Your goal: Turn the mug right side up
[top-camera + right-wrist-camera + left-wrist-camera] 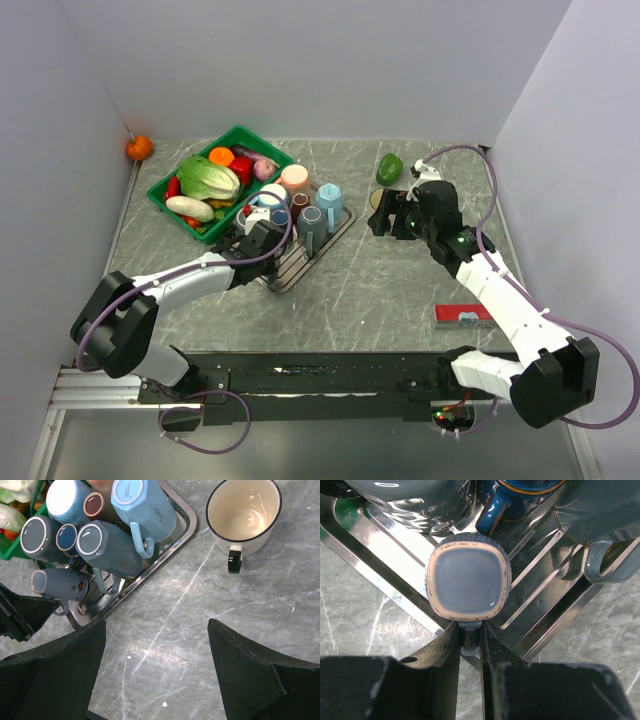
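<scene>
- Grey marble table is sitting between white walls.
- Green basket is holding vegetables.
- Metal tray is carrying upturned mugs.
- Speckled mug is standing base-up at the tray's edge.
- Left gripper is clamping the mug's handle.
- Right gripper is hanging with fingers wide apart.
- Script on pale-blue mug is showing too small to read.

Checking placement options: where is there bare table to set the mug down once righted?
Bare marble lies between the metal tray and the cream mug, widening toward the near edge up to the red box. Crowded: the tray, packed with mugs, and the green basket beside it.
</scene>
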Robot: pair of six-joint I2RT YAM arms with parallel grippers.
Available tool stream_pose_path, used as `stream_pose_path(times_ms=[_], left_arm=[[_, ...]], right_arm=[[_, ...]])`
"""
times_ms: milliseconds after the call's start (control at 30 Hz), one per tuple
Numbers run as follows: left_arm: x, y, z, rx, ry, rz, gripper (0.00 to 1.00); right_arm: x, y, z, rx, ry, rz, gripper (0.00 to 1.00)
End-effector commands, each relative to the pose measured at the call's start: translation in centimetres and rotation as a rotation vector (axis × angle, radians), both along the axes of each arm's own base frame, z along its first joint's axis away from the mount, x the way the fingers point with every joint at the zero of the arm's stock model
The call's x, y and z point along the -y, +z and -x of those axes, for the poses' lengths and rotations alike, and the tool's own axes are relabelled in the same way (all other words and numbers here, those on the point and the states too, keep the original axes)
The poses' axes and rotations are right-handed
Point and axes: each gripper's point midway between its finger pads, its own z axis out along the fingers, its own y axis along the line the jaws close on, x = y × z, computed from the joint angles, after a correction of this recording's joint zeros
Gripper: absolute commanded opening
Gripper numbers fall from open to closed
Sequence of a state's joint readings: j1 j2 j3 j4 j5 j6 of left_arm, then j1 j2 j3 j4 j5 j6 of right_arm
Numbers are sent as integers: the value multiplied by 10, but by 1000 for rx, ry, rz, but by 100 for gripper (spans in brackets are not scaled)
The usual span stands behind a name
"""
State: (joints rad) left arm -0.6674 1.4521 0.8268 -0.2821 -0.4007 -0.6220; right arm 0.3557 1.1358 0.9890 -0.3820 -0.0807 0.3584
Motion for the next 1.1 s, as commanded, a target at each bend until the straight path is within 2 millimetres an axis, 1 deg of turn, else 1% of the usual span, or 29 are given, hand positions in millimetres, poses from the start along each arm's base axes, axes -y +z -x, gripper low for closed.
stream_pose_path(times_ms=[0, 33, 100, 133, 167, 233, 267, 300, 333, 367, 400, 433, 467, 500, 533, 567, 600, 633, 667, 700, 733, 767, 800, 833, 867, 933, 967, 1067], left_arm=[[5, 31, -11, 82, 28, 46, 1], [5, 34, -11, 85, 27, 52, 1], [9, 49, -10, 112, 20, 92, 1], [12, 57, -10, 128, 12, 115, 1], [14, 75, -8, 164, 2, 156, 1], [25, 100, -4, 203, -43, 238, 1], [28, 127, 0, 259, -67, 302, 1], [31, 144, 2, 294, -86, 344, 1], [37, 160, 7, 318, -126, 397, 1], [37, 190, 13, 391, -149, 468, 1], [39, 209, 17, 429, -167, 513, 1], [40, 232, 28, 470, -208, 582, 1], [42, 247, 33, 503, -228, 623, 1], [44, 266, 38, 550, -256, 679, 1], [48, 282, 47, 575, -297, 743, 1], [47, 299, 58, 615, -329, 796, 1], [48, 321, 64, 686, -361, 862, 1], [49, 333, 70, 706, -375, 918, 1], [51, 345, 82, 725, -431, 967, 1], [52, 362, 90, 783, -471, 1028, 1], [54, 371, 98, 786, -501, 1083, 1], [56, 379, 108, 800, -550, 1125, 1], [58, 381, 112, 805, -572, 1153, 1], [56, 394, 120, 839, -600, 1207, 1], [57, 397, 123, 843, -617, 1225, 1], [60, 402, 126, 848, -641, 1247, 1], [61, 405, 128, 851, -652, 1255, 1], [62, 411, 134, 868, -680, 1284, 1]], right_arm=[[-3, 5, -2, 23, 12, -9, 88], [-4, 6, -1, 22, 16, -15, 88], [-11, 11, 4, 28, 46, -49, 89], [-13, 10, 6, 24, 61, -63, 91], [-21, 18, 10, 40, 95, -105, 91], [-31, 21, 18, 48, 144, -156, 93], [-40, 31, 27, 57, 193, -209, 93], [-48, 40, 29, 90, 224, -239, 94], [-52, 42, 34, 98, 243, -262, 94], [-56, 51, 40, 113, 263, -300, 94], [-64, 63, 44, 149, 310, -339, 94], [-69, 65, 50, 143, 327, -377, 94], [-72, 76, 55, 172, 349, -408, 94], [-79, 88, 61, 205, 404, -449, 94], [-86, 94, 68, 226, 439, -479, 94], [-90, 104, 75, 238, 462, -523, 94], [-95, 110, 80, 251, 487, -549, 94], [-103, 123, 90, 297, 538, -585, 94], [-107, 130, 95, 296, 553, -622, 94], [-112, 138, 99, 311, 576, -647, 92], [-119, 152, 107, 342, 616, -679, 90], [-123, 159, 112, 351, 639, -703, 89], [-127, 167, 118, 370, 670, -718, 89], [-129, 175, 122, 389, 684, -734, 88], [-133, 187, 131, 435, 722, -760, 88], [-135, 199, 139, 473, 748, -793, 89], [-137, 208, 146, 506, 777, -812, 89], [-138, 221, 151, 536, 785, -850, 89]])
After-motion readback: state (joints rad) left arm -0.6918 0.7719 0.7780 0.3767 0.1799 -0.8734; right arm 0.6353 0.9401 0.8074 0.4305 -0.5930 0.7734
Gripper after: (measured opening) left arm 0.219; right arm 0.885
